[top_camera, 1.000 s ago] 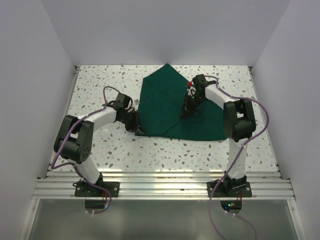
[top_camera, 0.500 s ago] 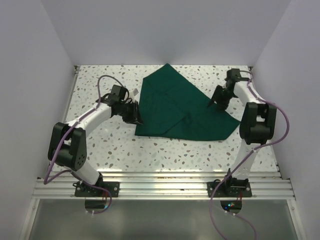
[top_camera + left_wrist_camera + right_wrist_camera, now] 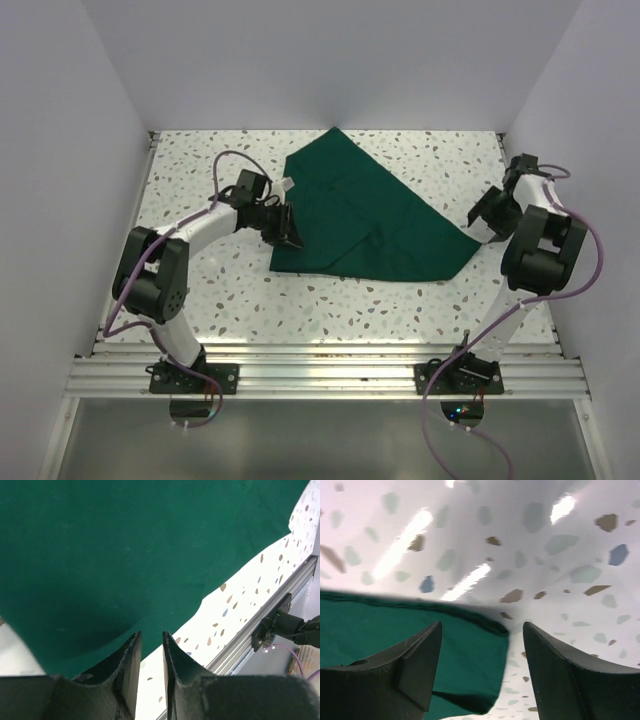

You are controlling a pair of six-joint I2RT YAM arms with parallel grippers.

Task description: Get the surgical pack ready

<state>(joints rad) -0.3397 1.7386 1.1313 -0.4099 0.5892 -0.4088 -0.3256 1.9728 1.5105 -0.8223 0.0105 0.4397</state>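
Surgical pack drape (image 3: 350, 210), dark green and partly folded, lies flat on your speckled counter (image 3: 200, 290) at the middle of the top view. Your left hand (image 3: 290, 232) sits at its left edge, fingers narrowly parted and empty. At centre right, your right hand (image 3: 483, 222) gapes wide just off the cloth's right corner, holding nothing.

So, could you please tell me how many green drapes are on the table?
1: the dark green drape, partly folded, at the middle of the speckled table; folds might hide another.
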